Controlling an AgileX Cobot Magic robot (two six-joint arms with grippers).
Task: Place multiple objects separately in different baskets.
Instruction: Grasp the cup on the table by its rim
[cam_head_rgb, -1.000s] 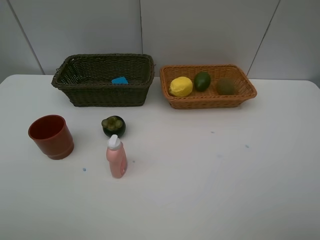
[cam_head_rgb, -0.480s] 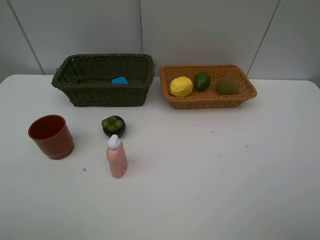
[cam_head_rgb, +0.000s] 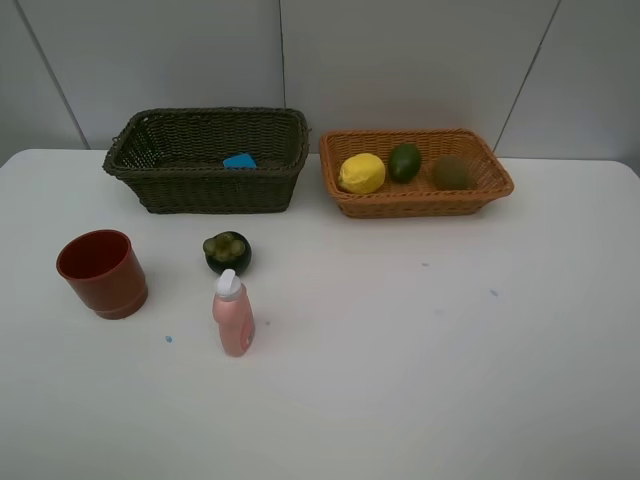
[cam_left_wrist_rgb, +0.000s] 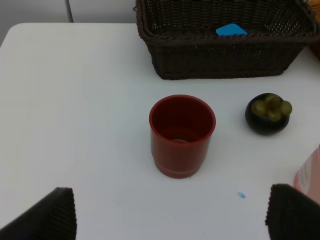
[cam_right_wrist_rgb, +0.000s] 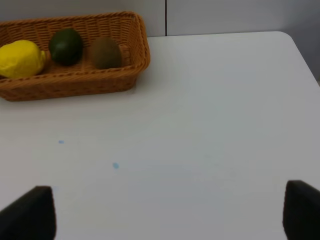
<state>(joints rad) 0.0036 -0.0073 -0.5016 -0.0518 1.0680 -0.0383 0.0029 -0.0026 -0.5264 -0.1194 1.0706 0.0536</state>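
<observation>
On the white table stand a red cup (cam_head_rgb: 101, 272) (cam_left_wrist_rgb: 182, 134), a dark mangosteen (cam_head_rgb: 227, 251) (cam_left_wrist_rgb: 268, 113) and an upright pink bottle (cam_head_rgb: 232, 313) with a white cap. The dark basket (cam_head_rgb: 205, 158) (cam_left_wrist_rgb: 220, 47) at the back left holds a blue eraser (cam_head_rgb: 239, 160) (cam_left_wrist_rgb: 230, 29). The orange-tan basket (cam_head_rgb: 415, 172) (cam_right_wrist_rgb: 75, 55) holds a lemon (cam_head_rgb: 362, 173) (cam_right_wrist_rgb: 19, 58), a lime (cam_head_rgb: 404, 162) (cam_right_wrist_rgb: 66, 46) and a kiwi (cam_head_rgb: 452, 172) (cam_right_wrist_rgb: 105, 53). My left gripper (cam_left_wrist_rgb: 172, 212) is open, short of the cup. My right gripper (cam_right_wrist_rgb: 170, 212) is open over bare table. Neither arm shows in the exterior view.
The table's left edge (cam_left_wrist_rgb: 5, 37) and right edge (cam_right_wrist_rgb: 300, 52) show in the wrist views. A grey panelled wall (cam_head_rgb: 300, 60) stands behind the baskets. Small blue specks (cam_head_rgb: 168, 339) dot the tabletop.
</observation>
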